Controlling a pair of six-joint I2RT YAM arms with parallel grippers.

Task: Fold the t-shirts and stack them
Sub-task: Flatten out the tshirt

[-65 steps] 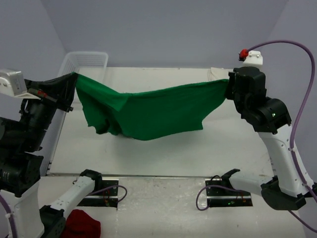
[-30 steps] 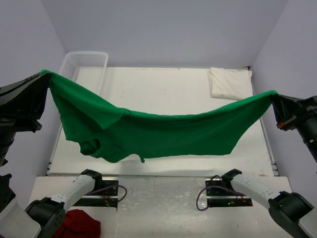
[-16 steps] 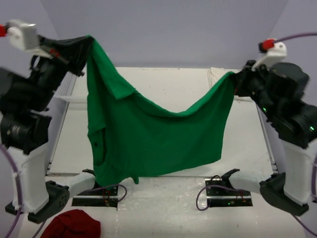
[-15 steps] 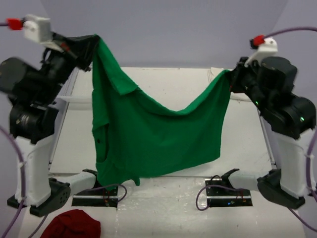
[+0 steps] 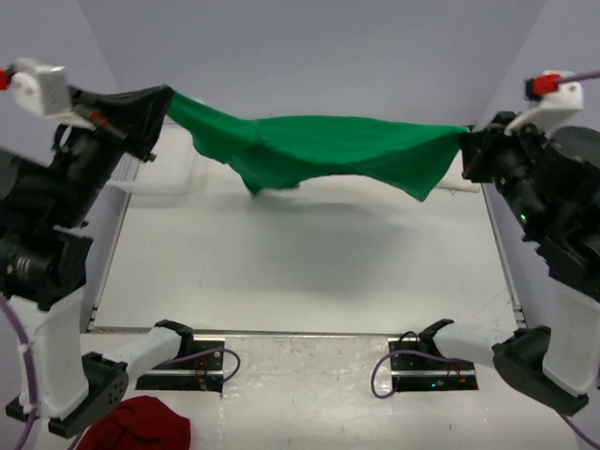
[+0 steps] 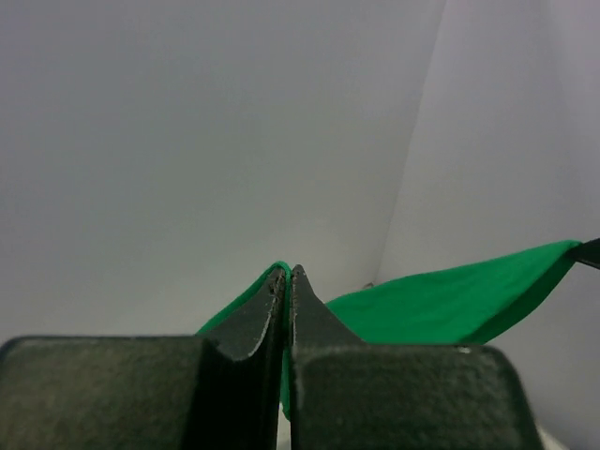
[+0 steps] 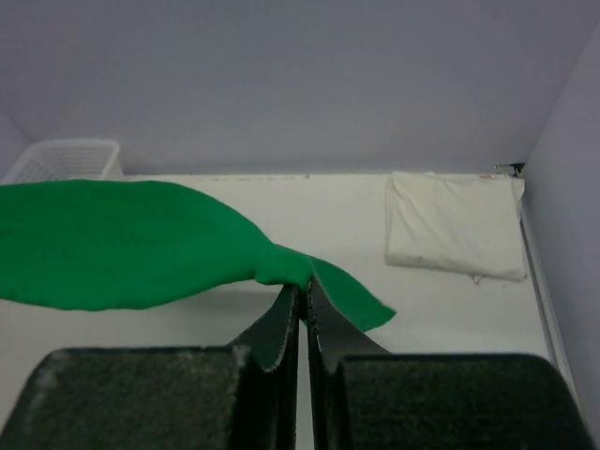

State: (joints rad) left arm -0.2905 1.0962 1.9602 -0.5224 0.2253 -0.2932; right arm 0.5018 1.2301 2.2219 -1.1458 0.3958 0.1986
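The bright green t-shirt (image 5: pixel 323 150) is stretched in the air between my two grippers, high above the table. My left gripper (image 5: pixel 161 101) is shut on its left end; in the left wrist view the cloth (image 6: pixel 450 305) runs from between the closed jaws (image 6: pixel 284 272). My right gripper (image 5: pixel 466 150) is shut on its right end; the right wrist view shows green cloth (image 7: pixel 122 244) pinched at the tips (image 7: pixel 302 286). The cream-white t-shirt (image 7: pixel 455 225) lies folded at the table's far right corner; in the top view it is mostly hidden behind the green t-shirt.
A white plastic basket (image 5: pixel 159 169) stands at the far left, also in the right wrist view (image 7: pixel 61 159). A dark red cloth (image 5: pixel 141 427) lies by the left arm's base. The white table (image 5: pixel 300 272) ends at a front edge near the arm bases.
The green shirt hung down in a deep sag half a second ago. Now both grippers have pulled apart and it is flung up, stretched nearly level in the air.
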